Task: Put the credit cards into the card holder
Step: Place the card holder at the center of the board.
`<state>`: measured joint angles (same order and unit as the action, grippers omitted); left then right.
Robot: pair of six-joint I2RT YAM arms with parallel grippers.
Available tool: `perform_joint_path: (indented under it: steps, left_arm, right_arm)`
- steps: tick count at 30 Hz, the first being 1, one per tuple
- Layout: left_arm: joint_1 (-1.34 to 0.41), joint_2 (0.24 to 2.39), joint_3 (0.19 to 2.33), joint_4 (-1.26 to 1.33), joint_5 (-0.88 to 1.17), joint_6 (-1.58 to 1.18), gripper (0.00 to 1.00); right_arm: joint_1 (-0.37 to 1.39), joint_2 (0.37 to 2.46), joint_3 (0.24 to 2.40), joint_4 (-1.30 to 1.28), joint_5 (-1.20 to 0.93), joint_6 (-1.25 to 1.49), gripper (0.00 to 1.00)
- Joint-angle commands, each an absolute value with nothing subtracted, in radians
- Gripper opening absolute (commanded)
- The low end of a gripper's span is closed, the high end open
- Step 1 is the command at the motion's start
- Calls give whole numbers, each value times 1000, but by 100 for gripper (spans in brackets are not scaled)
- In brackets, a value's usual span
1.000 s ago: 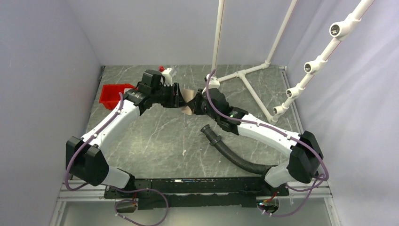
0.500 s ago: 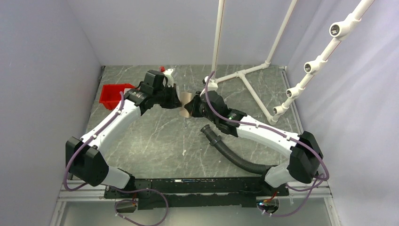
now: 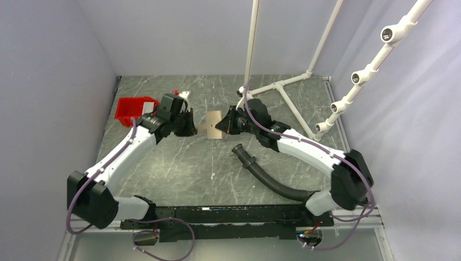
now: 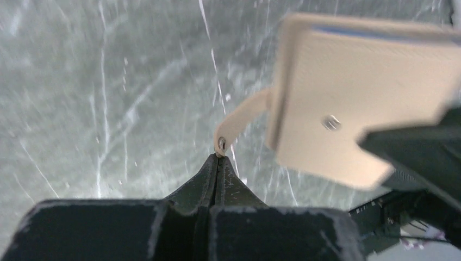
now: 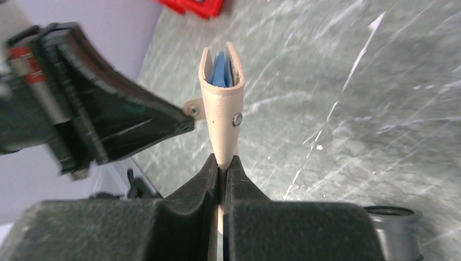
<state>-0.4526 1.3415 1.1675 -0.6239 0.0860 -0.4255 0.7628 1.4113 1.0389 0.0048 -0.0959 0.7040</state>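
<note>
One card holder (image 5: 220, 103) edge pinched by right jaws; left jaws (closed) touch strap (image 4: 239, 117).

Gap between left gripper (image 4: 217, 161) and right gripper (image 5: 223, 163) was plugged by card holder (image 5: 220, 103), with strap touching left tips, so no way through. Red bin (image 3: 128, 110) sat just behind left arm, filling far-left corner. Black corrugated hose (image 3: 266, 176) lay across table (image 3: 179, 168) below right arm. White pipe frame (image 3: 279, 85) fenced far-right corner, upright pole at far centre. Near-centre floor was wide open. Strip left of left arm was clear too.
</note>
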Motion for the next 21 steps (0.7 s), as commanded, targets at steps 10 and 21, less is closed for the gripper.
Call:
perform_joint_path:
  steps: [10,21]
  left_arm:
    - [-446,1061,739,-489,242,-664,0]
    - [-446,1024,798,-521,292,-647,0]
  right_arm:
    - [744,1742,1079,63,-491,570,19]
    - [908,1619,1042,-56,-122,304,78]
